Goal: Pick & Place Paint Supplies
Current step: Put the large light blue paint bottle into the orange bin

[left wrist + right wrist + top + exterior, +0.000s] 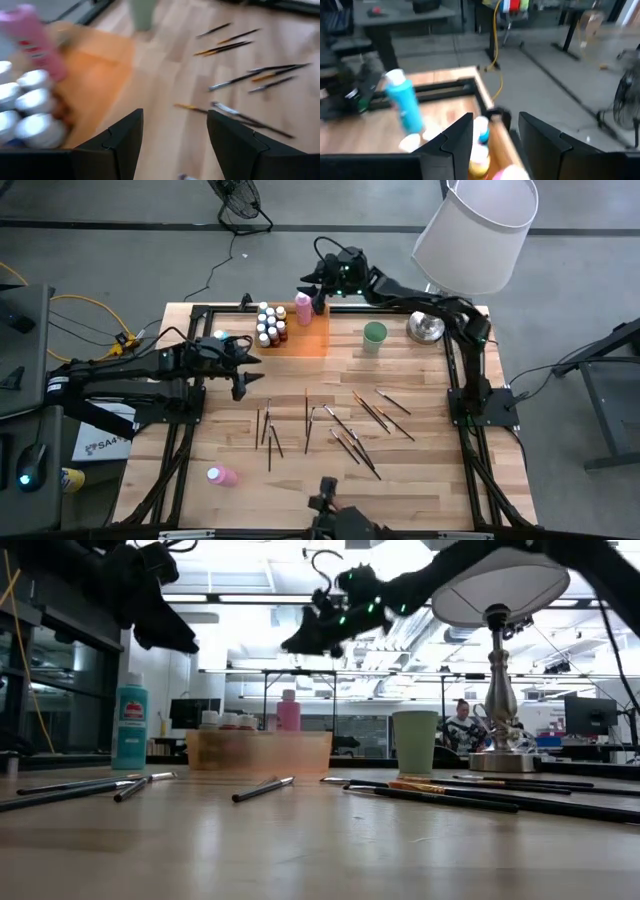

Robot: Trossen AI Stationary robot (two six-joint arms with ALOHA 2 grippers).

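Note:
Small white-capped paint bottles (268, 325) stand upright in the left part of the orange tray (312, 338), with a taller pink bottle (303, 308) at its far side. A blue bottle (219, 336) stands on the table left of the tray, and another pink bottle (222, 475) stands upright near the table's near-left corner. Thin dark paintbrushes (340, 420) lie scattered flat over the middle of the table. My left gripper (244, 372) hovers open in front of the tray's left end. My right gripper (310, 283) hovers open above the tray's far edge.
A pale green cup (374, 335) stands right of the tray. A lamp with a white shade (475, 225) and a metal base (426, 328) fills the far-right corner. The black frame rails (462, 380) run along the table's sides. Bare wood lies near the front edge.

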